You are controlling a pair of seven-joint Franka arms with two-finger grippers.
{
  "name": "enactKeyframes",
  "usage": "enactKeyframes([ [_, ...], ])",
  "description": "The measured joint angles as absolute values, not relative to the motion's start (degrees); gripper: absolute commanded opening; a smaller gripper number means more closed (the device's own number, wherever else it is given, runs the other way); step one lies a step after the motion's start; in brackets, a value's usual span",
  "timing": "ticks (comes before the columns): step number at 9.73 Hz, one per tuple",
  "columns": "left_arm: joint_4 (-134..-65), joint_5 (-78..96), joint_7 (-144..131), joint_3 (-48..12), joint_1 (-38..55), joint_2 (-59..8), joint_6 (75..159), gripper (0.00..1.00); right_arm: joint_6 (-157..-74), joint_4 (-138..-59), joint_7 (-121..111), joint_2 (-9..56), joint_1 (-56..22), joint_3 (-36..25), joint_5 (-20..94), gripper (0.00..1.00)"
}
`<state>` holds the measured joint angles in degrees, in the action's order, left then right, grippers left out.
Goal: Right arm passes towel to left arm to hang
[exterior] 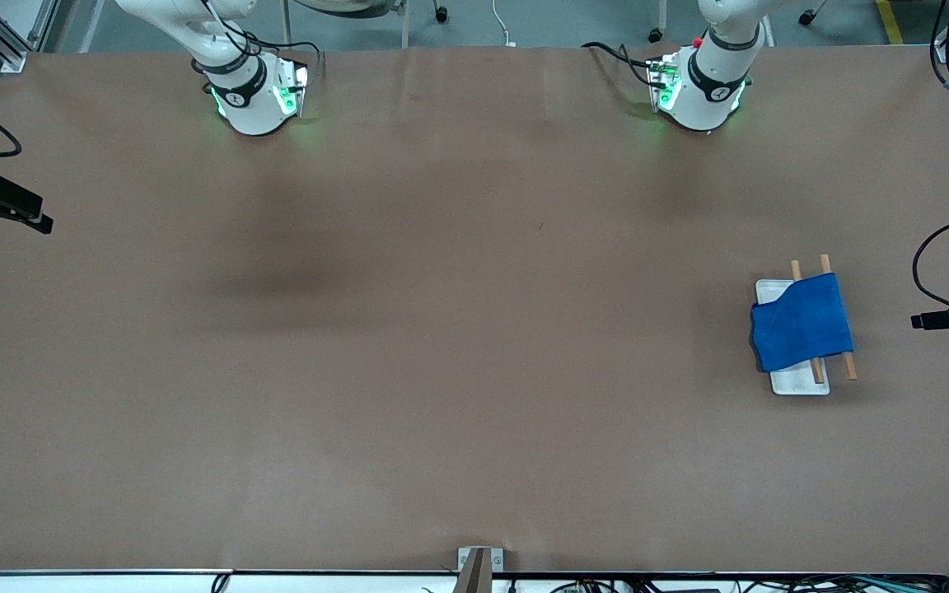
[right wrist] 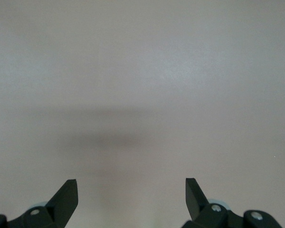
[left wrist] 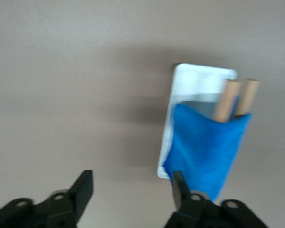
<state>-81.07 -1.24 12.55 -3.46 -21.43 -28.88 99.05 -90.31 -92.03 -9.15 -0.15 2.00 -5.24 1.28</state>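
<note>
Front view: one towel [exterior: 801, 323] over two dowels [exterior: 837, 317]; both tools wide open, empty

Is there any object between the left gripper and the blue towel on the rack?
Nothing visible. The left gripper, open, is above the towel, which lies over two wooden rods on the white tray.
</note>
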Motion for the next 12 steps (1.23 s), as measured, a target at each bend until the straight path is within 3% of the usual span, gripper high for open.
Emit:
enactKeyframes([
  [5, -80.68, -1.4, -3.0, -15.28, -20.36, -18.19, 92.77, 1.0, -90.31, -92.02, -9.15, -0.12, 1.99, -5.2, 1.28, 1.0],
  [12, -74.49, -1.41, -2.59, -23.03, -20.38, -10.7, 85.13, 1.0, -90.31, -92.02, -9.15, 0.25, 2.0, -5.19, 1.28, 1.0],
])
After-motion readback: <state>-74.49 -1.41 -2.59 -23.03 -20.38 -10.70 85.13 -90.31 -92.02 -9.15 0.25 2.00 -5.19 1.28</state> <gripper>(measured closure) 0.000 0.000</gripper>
